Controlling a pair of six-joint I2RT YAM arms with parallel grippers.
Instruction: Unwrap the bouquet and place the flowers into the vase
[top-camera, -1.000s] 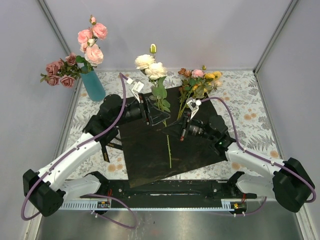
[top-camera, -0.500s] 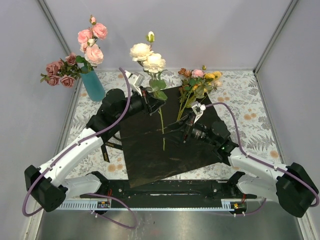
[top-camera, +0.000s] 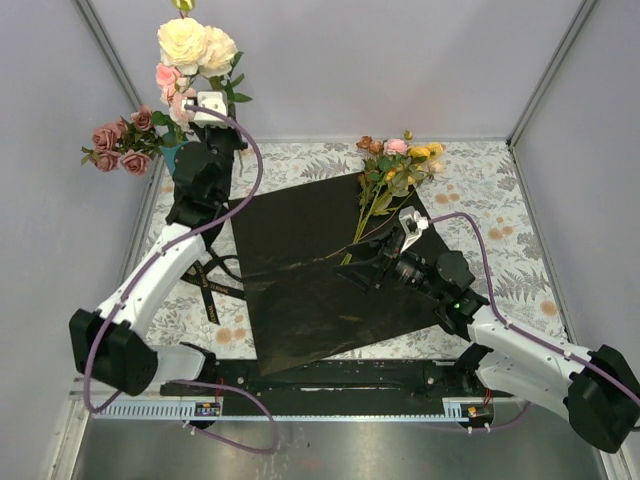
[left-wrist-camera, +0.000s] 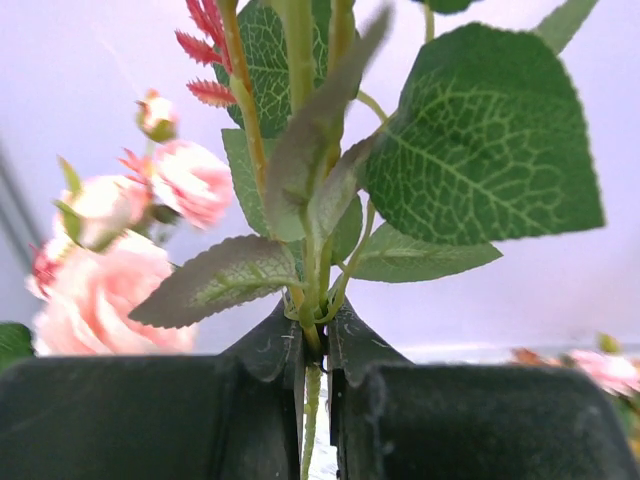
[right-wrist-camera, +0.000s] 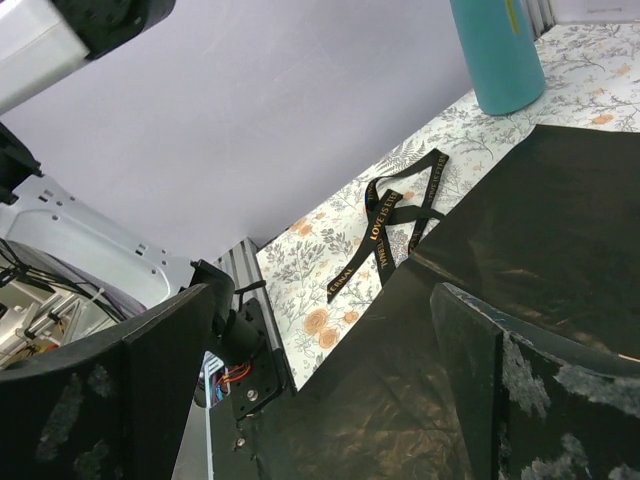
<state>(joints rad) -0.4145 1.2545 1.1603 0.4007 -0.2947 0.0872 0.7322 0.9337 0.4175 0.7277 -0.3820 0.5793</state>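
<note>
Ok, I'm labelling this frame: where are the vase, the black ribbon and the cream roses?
vase (right-wrist-camera: 497, 55): right wrist view, teal side wall.
black ribbon (right-wrist-camera: 374, 225): right wrist view, lettered strip.
cream roses (top-camera: 185, 42): top external view, larger bloom.

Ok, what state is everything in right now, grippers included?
left gripper: shut on cream roses, raised upright
right gripper: open, empty, over black paper
vase: upright, holding pink roses
black paper: unwrapped, spread flat
ribbon: untied, loose on tablecloth
remaining flowers: lying on paper's far corner
</note>
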